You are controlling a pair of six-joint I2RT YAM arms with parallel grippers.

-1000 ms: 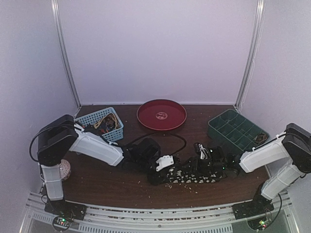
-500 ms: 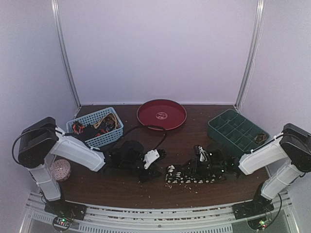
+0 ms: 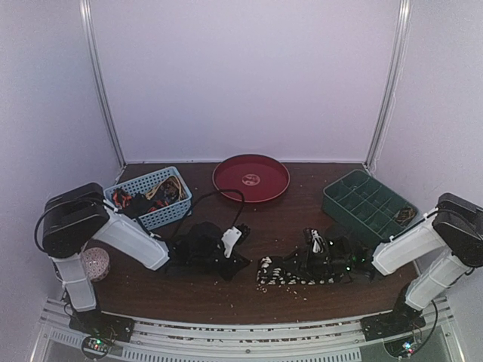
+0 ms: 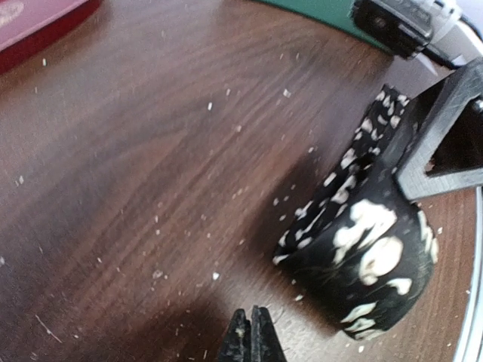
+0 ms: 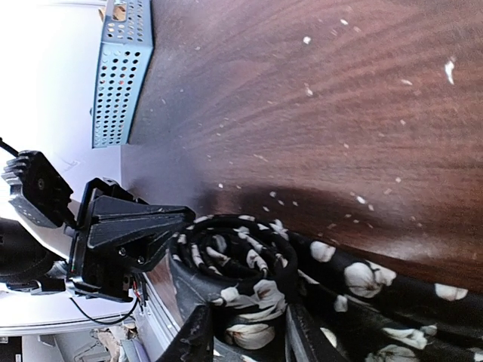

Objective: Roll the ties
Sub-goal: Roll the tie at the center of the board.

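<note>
Speckled tie [image 3: 302, 270]: dark fabric scattered with pale, irregular blotches, which are small along the flat stretch and larger on the wound part.
Where it lies: on the brown table [image 3: 189, 290], near the front edge and right of centre. It runs left to right beneath the right gripper and arm.
Coil: the tie's left end is wound into a loose roll of several turns (the spiral shows best from the right wrist). The roll rests on the wood, and the rest of the tie trails flat to the right.
Right gripper [image 5: 247, 317]: partway closed, with one finger on each side of the roll and fabric filling the gap, so it is holding the tie.
Left gripper [image 4: 249, 335]: fingertips pressed together with nothing between them. It sits just beside the roll without touching it.
Other ties [image 3: 151, 192]: orange, red and dark fabric bundled in the blue basket [image 3: 170, 213] at the back left.
Crumbs [image 4: 213, 276]: pale specks strewn over the wood around the roll.
</note>
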